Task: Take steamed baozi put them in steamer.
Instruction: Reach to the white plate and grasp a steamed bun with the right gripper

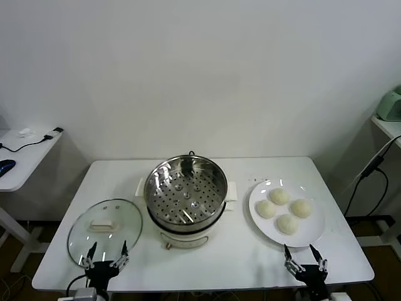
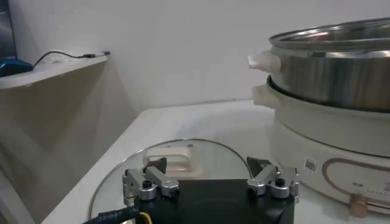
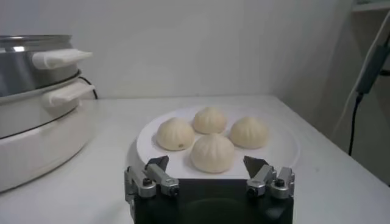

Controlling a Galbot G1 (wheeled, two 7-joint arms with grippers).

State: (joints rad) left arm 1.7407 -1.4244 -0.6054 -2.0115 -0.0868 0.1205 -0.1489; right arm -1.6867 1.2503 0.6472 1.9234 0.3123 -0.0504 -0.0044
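Several cream-white baozi [image 1: 284,209] lie on a flat white plate [image 1: 315,233] at the right of the table; they also show in the right wrist view [image 3: 212,152]. The steel steamer [image 1: 186,193] on its cream base stands mid-table with its perforated tray bare; it also shows in the left wrist view [image 2: 332,67]. My right gripper [image 1: 304,258] is open and empty at the table's front edge, just in front of the plate; its own view shows it too [image 3: 206,163]. My left gripper [image 1: 107,258] is open and empty at the front edge, by the glass lid [image 1: 104,226].
The glass lid with its cream knob [image 2: 177,163] lies flat left of the steamer. A side desk [image 1: 25,157] with a cable stands far left, and a shelf with a hanging cable [image 1: 369,169] stands far right.
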